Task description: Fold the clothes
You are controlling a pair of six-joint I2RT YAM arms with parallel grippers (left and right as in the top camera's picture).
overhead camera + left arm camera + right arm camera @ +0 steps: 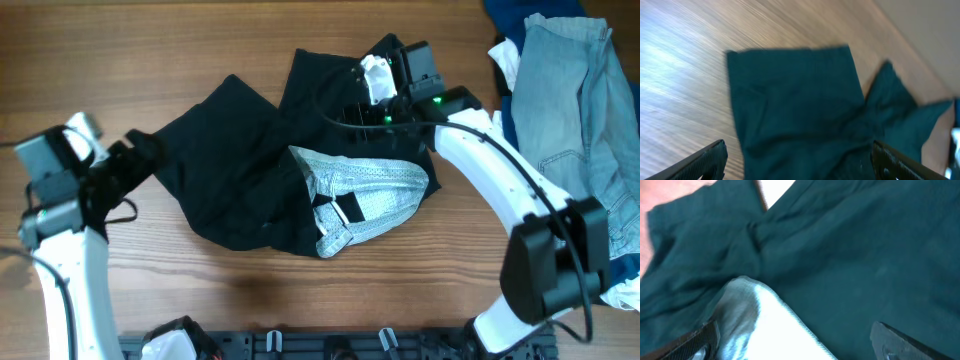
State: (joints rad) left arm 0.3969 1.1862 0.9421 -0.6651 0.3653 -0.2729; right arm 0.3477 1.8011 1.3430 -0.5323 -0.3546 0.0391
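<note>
Black shorts (250, 170) lie spread and rumpled in the middle of the table, with a pale grey-white pocket lining (365, 195) turned out on top at the right. My left gripper (140, 155) is open at the shorts' left edge; in the left wrist view its fingers (797, 162) straddle the dark fabric (805, 110). My right gripper (375, 115) is open over the shorts' upper right; in the right wrist view its fingers (795, 342) hang over dark fabric (865, 255) and the pale lining (770, 325).
Light-blue denim jeans (575, 110) lie piled at the right edge with navy (525, 12) and white (505, 60) pieces beside them. The wooden table (200, 30) shows around the shorts. A black rail (330, 345) runs along the front edge.
</note>
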